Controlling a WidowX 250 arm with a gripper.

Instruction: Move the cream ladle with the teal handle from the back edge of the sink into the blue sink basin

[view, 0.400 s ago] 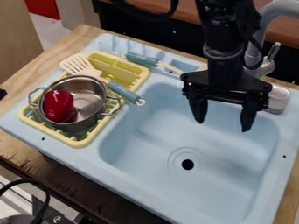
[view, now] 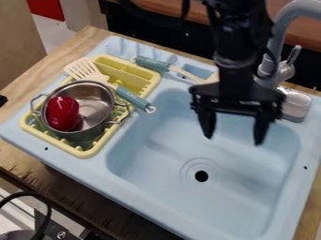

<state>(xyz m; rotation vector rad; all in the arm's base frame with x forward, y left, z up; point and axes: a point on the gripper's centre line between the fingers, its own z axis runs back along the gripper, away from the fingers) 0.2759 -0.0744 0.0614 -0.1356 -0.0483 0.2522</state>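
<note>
At the left, a metal pot [view: 97, 105] is standing on the yellow dish rack [view: 83, 153], and a red pepper [view: 63, 114] is lying inside it. Farther right, the jaws [view: 233, 137] are hanging over the blue sink [view: 182, 206], spread apart and holding nothing. Behind them, a grey faucet [view: 280, 29] is standing.

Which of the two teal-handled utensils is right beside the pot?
The slotted spatula, lying across the yellow rack; the other utensil points its pale shaft toward the gripper.

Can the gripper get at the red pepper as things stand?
Likely yes: the gripper is open and nothing covers the red pepper from above, though the pot around it may crowd the grasp.
</note>
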